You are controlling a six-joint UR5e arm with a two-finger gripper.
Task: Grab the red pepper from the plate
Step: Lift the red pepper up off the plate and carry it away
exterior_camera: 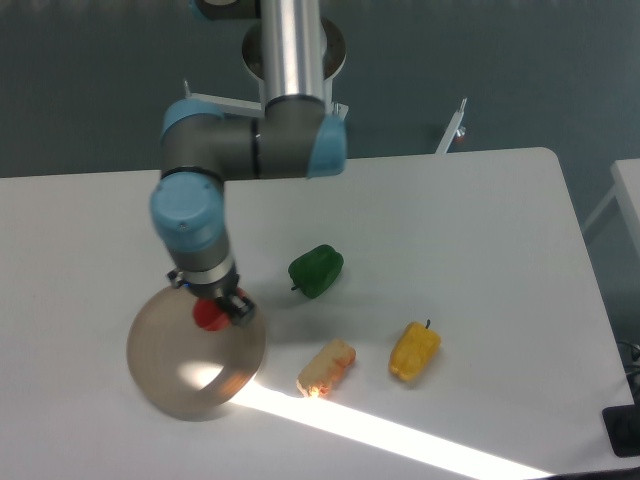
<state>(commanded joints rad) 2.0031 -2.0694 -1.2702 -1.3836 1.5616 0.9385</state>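
The red pepper [209, 316] shows as a small red patch under the wrist, held in my gripper [213, 311] above the right part of the plate [190, 375]. The gripper's fingers are mostly hidden by the wrist and the dark jaw block. The plate is a round translucent tan-brown dish at the left front of the table, with nothing else on it.
A green pepper [317, 270] lies right of the gripper. A yellow pepper [414, 350] and a pale orange-tipped piece [327, 366] sit further right near a bright strip of sunlight. The arm's upright column [293, 50] rises at the back.
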